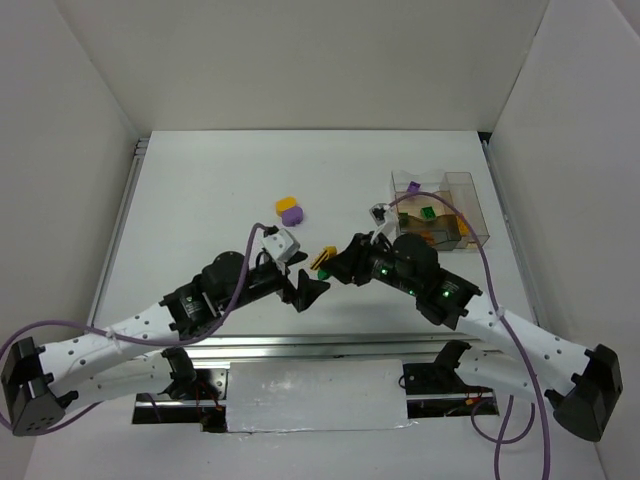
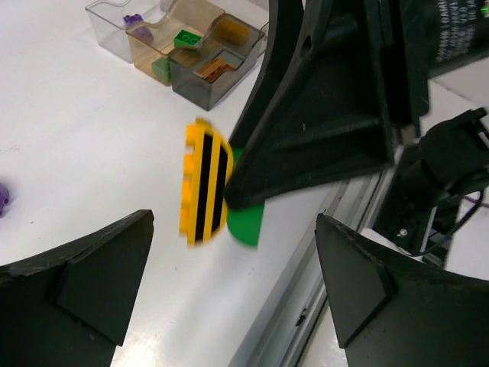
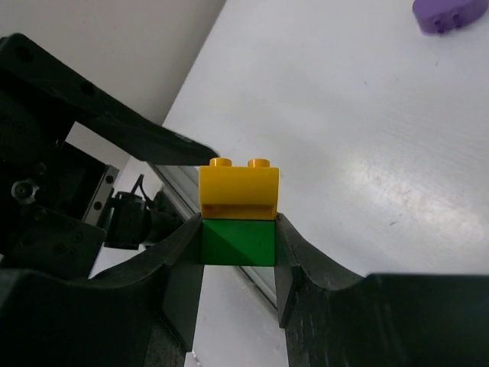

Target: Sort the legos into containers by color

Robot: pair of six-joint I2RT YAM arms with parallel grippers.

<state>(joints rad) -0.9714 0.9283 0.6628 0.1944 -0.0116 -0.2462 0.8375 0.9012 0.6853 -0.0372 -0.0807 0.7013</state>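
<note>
Top external view is showing a white worktop point(image 1: 190, 190) boxed in by plain white walls point(image 1: 300, 60) on three sides, with a metal rail point(image 1: 330, 346) running along its near edge; the containers point(image 1: 470, 200), a clear box split into compartments, are sitting at the far right, holding purple, green and orange-brown pieces in separate cells. A loose yellow lego point(image 1: 286, 203) and a loose purple lego point(image 1: 293, 215) are lying side by side at mid-worktop, well apart from the box.

The right gripper point(image 1: 330, 264) is clamping a two-brick stack near the worktop's middle, toward the front; its fingers are pressing on both sides of the green brick point(image 3: 238, 243), while the yellow brick point(image 3: 238, 191) is sitting on top of it, beyond the fingertips. The stack's long axis is running straight out from the fingertips, with the yellow brick's two studs pointing away from the gripper. Both bricks are looking glossy and round-ended; in the left wrist view the yellow one's face is showing dark stripes, blurred.

The left gripper point(image 2: 229, 306) is standing wide open and empty; its fingers are near the stack, touching nothing.
</note>
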